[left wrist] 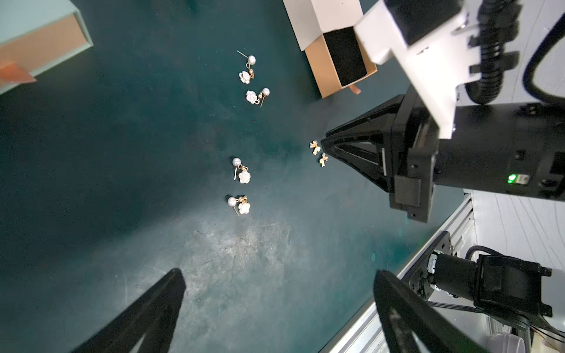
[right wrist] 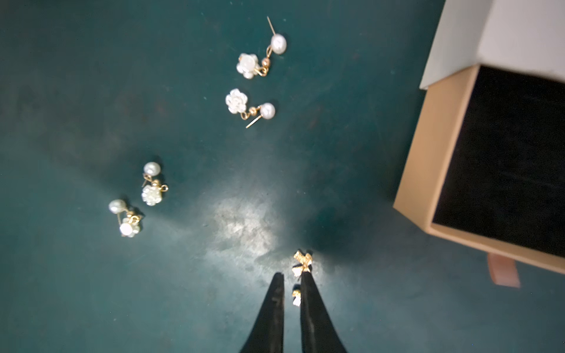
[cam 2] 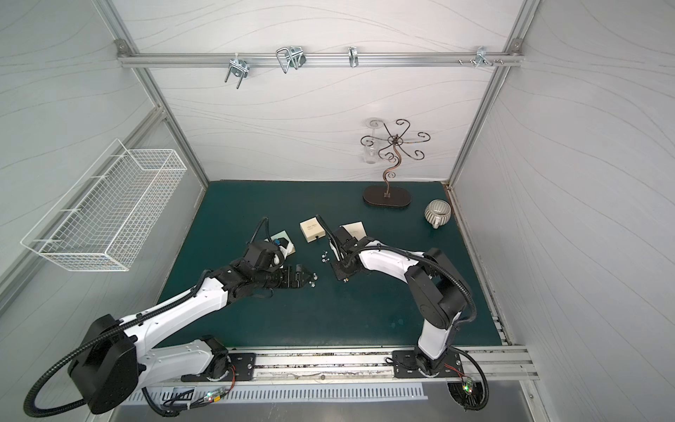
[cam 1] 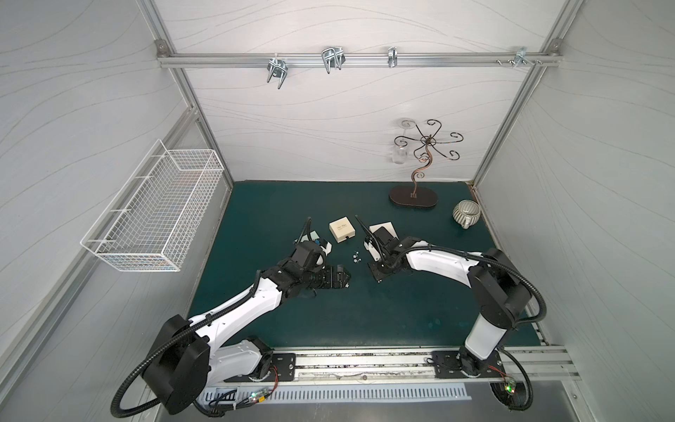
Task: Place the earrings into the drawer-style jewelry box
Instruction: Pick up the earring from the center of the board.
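Earrings (right wrist: 237,101) lie loose on the tabletop (right wrist: 91,91), right tool (right wrist: 290,276) nearly together around a gold bow (right wrist: 296,298) (can't tell if clamped), left tool (left wrist: 276,275) spread wide.

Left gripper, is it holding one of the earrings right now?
No, the left gripper has its jaws wide apart with nothing between them, and the earrings lie clear of it on the mat.

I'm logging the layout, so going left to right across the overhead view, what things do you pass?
In a top view: wire basket → cream box → jewelry stand → mug.
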`<state>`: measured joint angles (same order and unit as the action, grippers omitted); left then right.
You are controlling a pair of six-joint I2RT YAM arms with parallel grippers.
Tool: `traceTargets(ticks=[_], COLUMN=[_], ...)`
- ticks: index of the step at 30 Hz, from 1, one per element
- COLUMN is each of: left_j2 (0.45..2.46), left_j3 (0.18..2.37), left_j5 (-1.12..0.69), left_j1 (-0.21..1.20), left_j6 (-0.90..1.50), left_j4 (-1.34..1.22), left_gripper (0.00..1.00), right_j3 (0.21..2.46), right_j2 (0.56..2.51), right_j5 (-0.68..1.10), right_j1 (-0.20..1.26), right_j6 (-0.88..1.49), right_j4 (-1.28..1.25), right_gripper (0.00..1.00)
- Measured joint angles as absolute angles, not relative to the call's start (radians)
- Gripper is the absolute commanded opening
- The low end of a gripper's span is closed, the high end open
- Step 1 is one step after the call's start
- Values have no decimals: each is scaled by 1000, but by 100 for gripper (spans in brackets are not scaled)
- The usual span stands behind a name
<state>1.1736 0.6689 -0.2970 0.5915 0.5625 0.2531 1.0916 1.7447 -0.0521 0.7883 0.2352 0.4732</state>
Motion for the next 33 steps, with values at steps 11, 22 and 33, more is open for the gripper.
traceTargets(ticks=[11, 22, 33], left_j2=[1182, 1182, 1180], left_j3=[669, 669, 669], left_j5=[-312, -314, -314], left_j1=[591, 591, 591], left_j6=[579, 581, 588], left_j4=[241, 234, 234], left_gripper=[99, 99, 99], right_j3=[1092, 1092, 1092], right_j2=[1754, 1770, 1772], right_j5=[-67, -67, -68], right_j1=[791, 791, 794], right_j6=[228, 227, 226], right_j4=[473, 473, 472], right_gripper=[10, 10, 1])
